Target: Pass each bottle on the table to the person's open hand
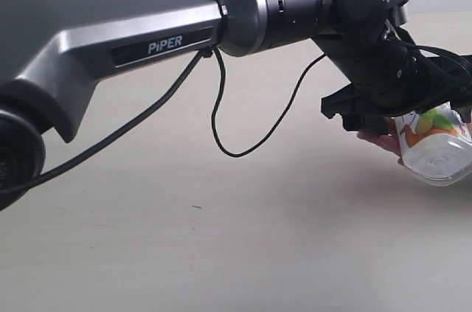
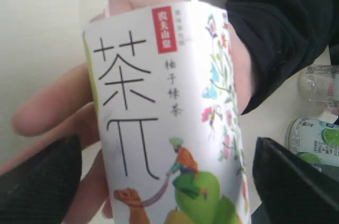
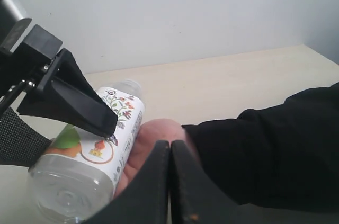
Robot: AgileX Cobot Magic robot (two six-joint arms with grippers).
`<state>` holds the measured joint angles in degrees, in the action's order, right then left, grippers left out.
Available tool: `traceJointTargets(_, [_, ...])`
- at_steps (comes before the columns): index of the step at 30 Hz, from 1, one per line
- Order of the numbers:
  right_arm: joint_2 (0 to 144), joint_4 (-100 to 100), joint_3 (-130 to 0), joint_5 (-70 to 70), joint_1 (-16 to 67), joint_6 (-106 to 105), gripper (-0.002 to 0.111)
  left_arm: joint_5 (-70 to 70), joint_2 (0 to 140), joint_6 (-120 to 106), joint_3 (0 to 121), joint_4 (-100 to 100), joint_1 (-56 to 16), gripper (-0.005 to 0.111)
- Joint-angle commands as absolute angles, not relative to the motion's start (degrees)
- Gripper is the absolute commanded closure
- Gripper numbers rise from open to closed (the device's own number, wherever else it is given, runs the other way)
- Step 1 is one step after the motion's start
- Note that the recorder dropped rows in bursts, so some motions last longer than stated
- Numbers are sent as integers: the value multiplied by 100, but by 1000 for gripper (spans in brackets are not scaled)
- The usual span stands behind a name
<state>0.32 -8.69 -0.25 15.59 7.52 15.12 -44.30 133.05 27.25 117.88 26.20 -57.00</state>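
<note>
The orange-green fruit bottle lies across the person's open hand, between the fingers of my left gripper. The gripper is open: the hand shows in a gap between one finger and the label, while the other finger is close to the bottle. In the exterior view the bottle is at the far right on the hand, just above the table. My right gripper is shut and empty, next to the hand and bottle. The green-lime bottle lies on the table beyond.
The person's black sleeve comes in from the right. Another clear bottle rests near the green-lime one. My left arm spans the exterior view with a black cable hanging under it. A pale wall backs the table.
</note>
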Motion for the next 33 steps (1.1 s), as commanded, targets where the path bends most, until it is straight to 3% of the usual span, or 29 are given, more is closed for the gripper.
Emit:
traceJointTargets(1, [0, -892, 0, 1511, 764, 1515, 108, -4437, 13085, 2680, 11808, 2451, -5715, 23])
traceJointTargets(14, [0, -892, 0, 1511, 764, 1515, 108, -4703, 12399, 1643, 11808, 2171, -5715, 27])
traceJointTargets(18, [0, -892, 0, 1511, 764, 1515, 108, -5116, 12152, 1511, 11808, 1617, -5715, 51])
traceJointTargets(23, [0, -892, 0, 1511, 764, 1515, 108, -5722, 11932, 1492, 11808, 1067, -5715, 106])
traceJointTargets(33, [0, -892, 0, 1511, 764, 1515, 108, -5431, 11138, 1196, 11011, -71, -5955, 107])
